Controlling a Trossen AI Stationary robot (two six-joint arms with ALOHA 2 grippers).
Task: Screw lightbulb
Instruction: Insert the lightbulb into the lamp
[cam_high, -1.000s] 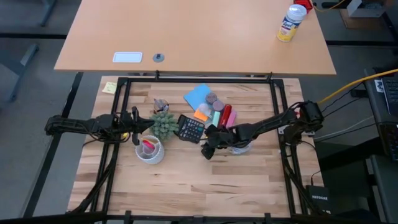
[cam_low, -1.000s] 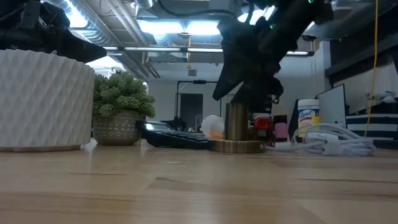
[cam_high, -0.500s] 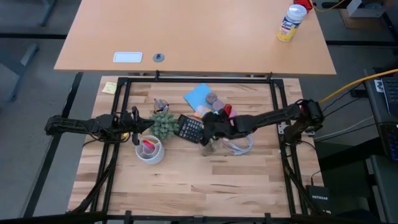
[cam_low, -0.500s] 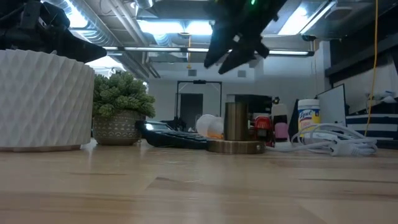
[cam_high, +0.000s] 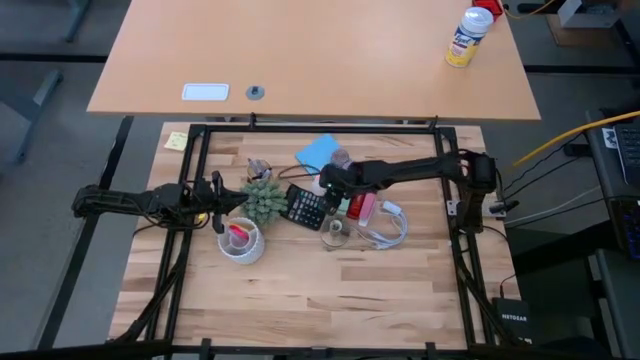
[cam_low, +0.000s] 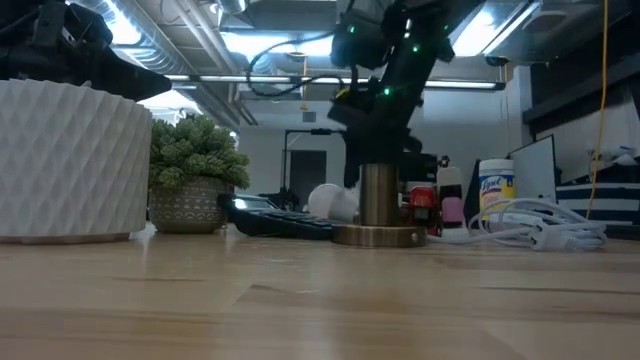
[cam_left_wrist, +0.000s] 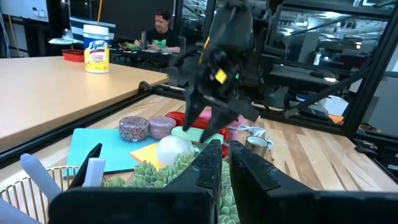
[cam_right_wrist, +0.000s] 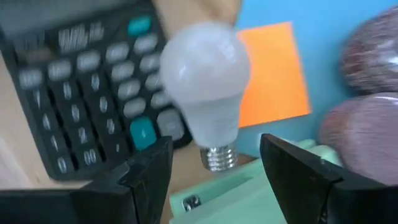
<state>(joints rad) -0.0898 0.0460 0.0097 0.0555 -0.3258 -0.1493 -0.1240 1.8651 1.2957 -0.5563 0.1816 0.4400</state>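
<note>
The lightbulb (cam_right_wrist: 205, 81), small and white with a grey screw end (cam_right_wrist: 217, 157), lies on its side at the edge of the black calculator (cam_right_wrist: 74, 93) and an orange note (cam_right_wrist: 273, 74). It also shows in the low view (cam_low: 335, 203) and the left wrist view (cam_left_wrist: 174, 148). My right gripper (cam_right_wrist: 214, 180) is open just above it, one finger on either side of the screw end, touching nothing. In the high view my right gripper (cam_high: 328, 185) covers the bulb. The brass socket base (cam_low: 380, 210) stands nearer the front (cam_high: 333, 236). My left gripper (cam_left_wrist: 224, 163) waits shut at the left (cam_high: 225, 200).
A small plant (cam_high: 265, 198) and a white ribbed cup (cam_high: 240, 240) stand left of the calculator (cam_high: 305, 207). A coiled white cable (cam_high: 385, 230) lies right of the socket base. A blue sheet (cam_high: 318, 152), round stones and red and green items crowd the far side.
My right gripper has left the socket base and gone toward the table's far edge and a little left. It now hangs low over the bulb beside the calculator. The bulb has shifted toward the calculator; the base has stayed where it was.
</note>
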